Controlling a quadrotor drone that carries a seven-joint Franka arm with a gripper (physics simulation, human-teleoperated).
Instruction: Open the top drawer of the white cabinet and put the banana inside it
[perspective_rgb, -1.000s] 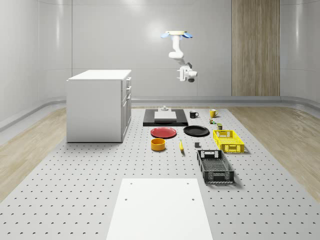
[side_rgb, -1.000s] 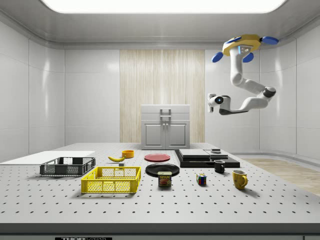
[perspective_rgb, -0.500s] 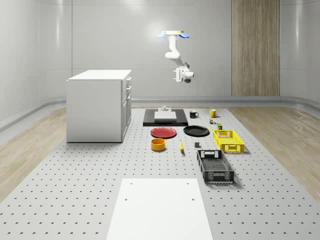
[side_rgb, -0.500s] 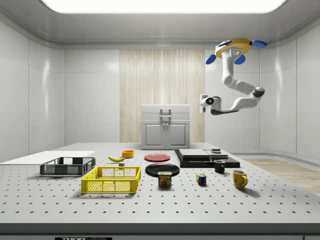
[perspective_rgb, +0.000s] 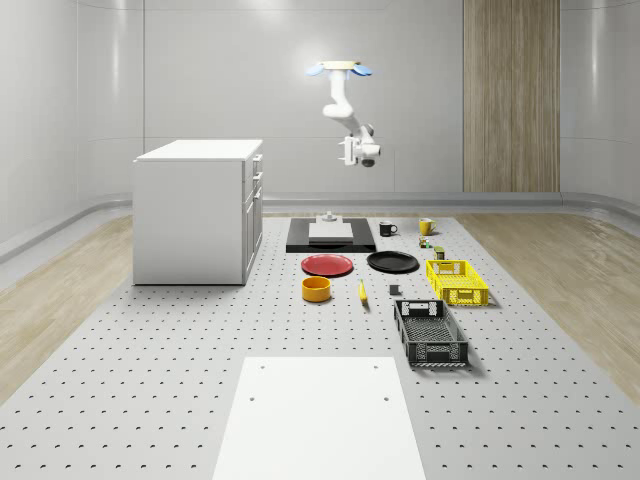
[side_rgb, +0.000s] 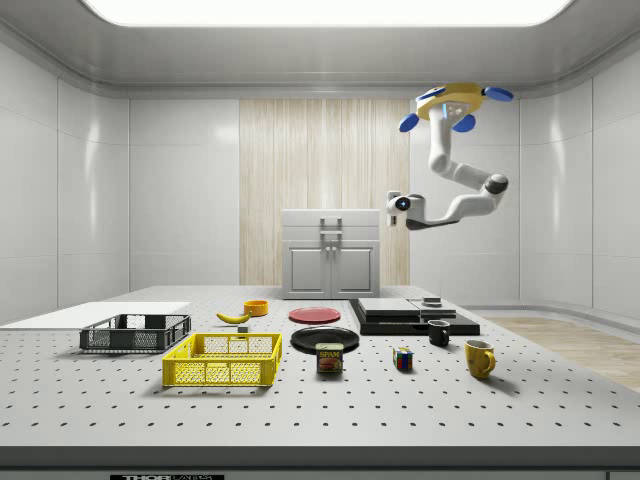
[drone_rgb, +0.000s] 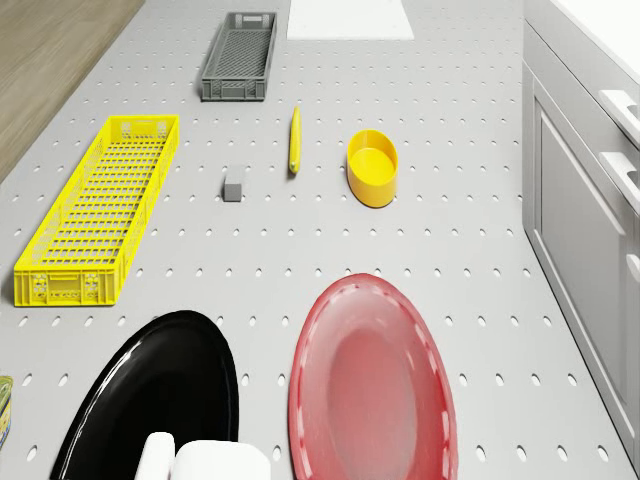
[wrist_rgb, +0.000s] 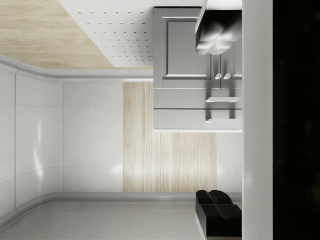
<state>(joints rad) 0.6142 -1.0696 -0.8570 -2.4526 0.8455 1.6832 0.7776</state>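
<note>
None of the task's steps looked done. The top drawer (side_rgb: 331, 219) of the white cabinet (perspective_rgb: 195, 215) sat flush with the front, its handle untouched. The banana (perspective_rgb: 362, 292) lay flat on the counter (perspective_rgb: 150, 380). In the whole-scene view it was just at 3 o'clock of the yellow bowl (perspective_rgb: 316, 289) and well apart from the cabinet, at about 4 o'clock of it.

The drone (perspective_rgb: 338, 68) hovered high in the air over the far part of the counter, roughly above the black platform, with the red plate (drone_rgb: 370, 385) ahead of it in its own camera's view. The arm hung bent beneath it. The tool (side_rgb: 395, 203) was in mid-air at about drawer height, at 3 o'clock of the cabinet in the side view, with a clear gap to the front. In the wrist view its fingers (wrist_rgb: 216, 32) stood wide apart with nothing between them, so the tool was open and empty, and the cabinet front lay ahead of it.

By my judgement everything was left to do: closing in on the drawer handle, gripping and pulling it out, then fetching the banana and setting it inside.
</note>
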